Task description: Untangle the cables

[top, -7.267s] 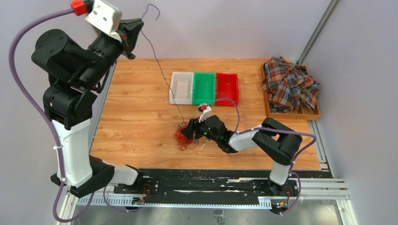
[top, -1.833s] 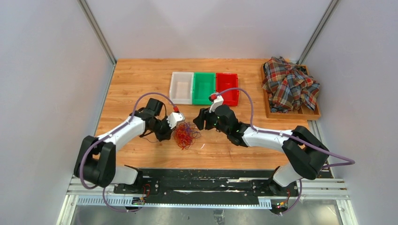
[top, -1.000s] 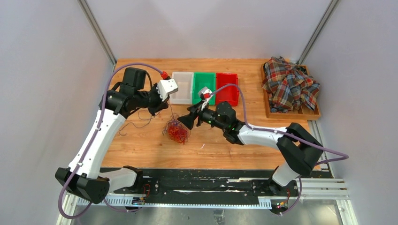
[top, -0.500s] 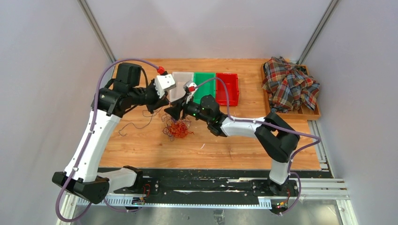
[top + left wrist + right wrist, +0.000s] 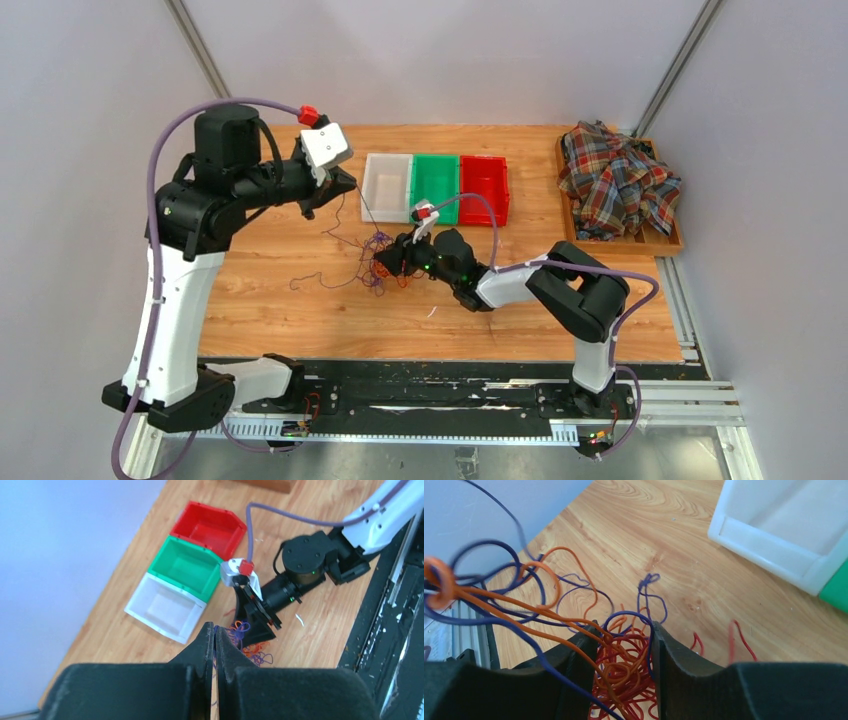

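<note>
The cables [image 5: 381, 266] are a small tangle of red, orange and purple strands lying mid-table. My left gripper [image 5: 338, 186] is raised above the table's back left and shut on a purple strand [image 5: 216, 628] that runs taut down to the tangle [image 5: 251, 652]. My right gripper [image 5: 394, 262] is low at the bunch. In the right wrist view its fingers [image 5: 624, 632] stand apart on either side of the red and orange knot [image 5: 626, 672], with strands draped over both pads.
White [image 5: 387, 187], green [image 5: 434, 187] and red [image 5: 484, 188] bins stand in a row just behind the tangle. A plaid shirt [image 5: 618, 180] fills a wooden tray [image 5: 670, 245] at the back right. A loose purple tail [image 5: 320, 281] trails left across the wood.
My left gripper rose and pulled back left, drawing purple strands out of the bunch. The right gripper dropped forward onto the tangle and its jaws narrowed around it.
</note>
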Controlling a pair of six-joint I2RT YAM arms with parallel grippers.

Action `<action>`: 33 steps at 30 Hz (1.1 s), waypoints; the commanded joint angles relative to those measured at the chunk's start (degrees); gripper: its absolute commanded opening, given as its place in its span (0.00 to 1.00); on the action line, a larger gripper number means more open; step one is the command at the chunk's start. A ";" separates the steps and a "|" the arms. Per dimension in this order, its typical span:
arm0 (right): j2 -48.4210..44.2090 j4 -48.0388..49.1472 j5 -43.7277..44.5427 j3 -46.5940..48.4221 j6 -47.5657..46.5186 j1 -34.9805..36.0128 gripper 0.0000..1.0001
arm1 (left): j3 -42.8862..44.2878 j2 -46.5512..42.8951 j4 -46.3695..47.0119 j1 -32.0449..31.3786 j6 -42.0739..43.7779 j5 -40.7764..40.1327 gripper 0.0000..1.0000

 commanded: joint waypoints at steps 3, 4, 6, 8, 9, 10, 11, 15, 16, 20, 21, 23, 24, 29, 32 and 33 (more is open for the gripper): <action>1.70 1.79 5.95 -4.70 2.29 1.45 0.43 | 8.79 0.81 2.27 -0.42 -0.64 1.27 0.00; 1.84 1.95 6.74 -5.53 2.79 1.55 0.43 | 9.85 0.94 2.27 -0.42 -0.26 0.78 0.00; 1.90 2.21 8.12 -6.78 4.06 1.71 0.43 | 12.48 1.34 2.27 -0.40 0.36 -0.37 0.00; 1.67 2.30 9.52 -8.09 5.12 1.91 0.41 | 15.63 1.93 2.29 -0.41 1.20 -1.39 0.00; 1.48 2.47 10.13 -8.86 5.49 1.99 0.40 | 17.50 2.32 2.32 -0.42 1.74 -2.05 0.00; 1.16 2.59 10.67 -9.60 5.86 2.07 0.39 | 19.41 2.86 2.27 -0.41 2.34 -2.84 0.00; 0.81 2.73 11.25 -10.34 6.03 2.18 0.39 | 21.42 3.55 2.36 -0.36 2.76 -3.96 0.00; -1.09 2.78 12.21 -12.57 6.01 2.53 0.45 | 25.92 4.73 5.22 -0.40 4.40 -8.32 0.00; -1.64 2.21 12.38 -12.83 6.30 2.60 0.44 | 25.76 4.44 6.87 -0.40 4.56 -9.22 0.01; -4.16 3.94 12.22 -15.11 6.20 2.62 0.48 | 24.42 3.44 11.97 -0.42 4.45 -10.31 0.00; -6.44 3.27 11.85 -15.14 5.19 2.62 0.52 | 24.11 3.43 11.94 -0.42 4.27 -9.90 0.00; -11.43 -1.66 11.59 -13.86 2.14 2.62 0.67 | 22.59 3.07 11.88 -0.40 3.91 -9.14 0.00; -14.12 -5.00 11.54 -12.30 0.46 2.62 0.72 | 21.61 2.77 11.93 -0.42 3.95 -8.66 0.00; -25.03 -11.67 6.60 -6.52 -7.72 2.63 0.82 | 17.64 1.77 11.90 -0.37 5.80 -8.20 0.00; -25.87 -11.25 0.52 -1.78 -11.45 3.04 0.83 | 17.38 1.76 11.93 -0.36 5.54 -7.96 0.00; -25.38 -10.48 -1.24 -0.36 -12.49 3.44 0.83 | 17.30 1.70 11.89 -0.40 5.41 -7.71 0.00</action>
